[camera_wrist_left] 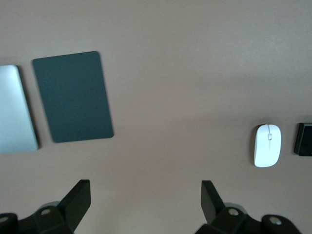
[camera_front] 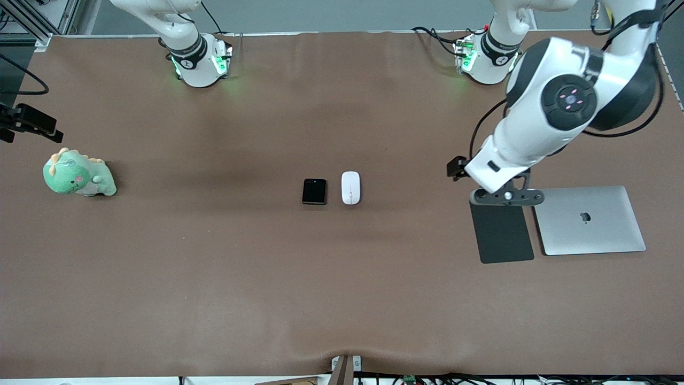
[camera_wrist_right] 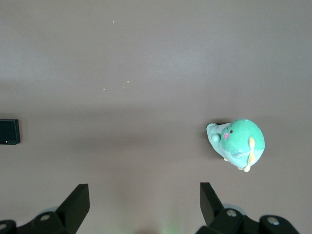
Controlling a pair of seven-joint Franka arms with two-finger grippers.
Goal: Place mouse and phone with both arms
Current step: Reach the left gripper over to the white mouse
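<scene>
The white oval mouse (camera_front: 350,187) and the small black phone (camera_front: 314,191) lie side by side on the brown table (camera_front: 214,267), the phone toward the right arm's end. My left gripper (camera_front: 505,197) hangs open over the table at the black pad's edge, well away from both. In the left wrist view its fingers (camera_wrist_left: 78,197) are wide apart with nothing between them, and the mouse (camera_wrist_left: 267,145) and phone (camera_wrist_left: 304,139) show at one side. My right gripper (camera_wrist_right: 145,195) is open and empty high over the table. The phone (camera_wrist_right: 9,132) shows at the edge of its view.
A flat black pad (camera_front: 502,232) and a closed silver laptop (camera_front: 588,220) lie side by side toward the left arm's end. A green dinosaur plush toy (camera_front: 78,174) sits toward the right arm's end.
</scene>
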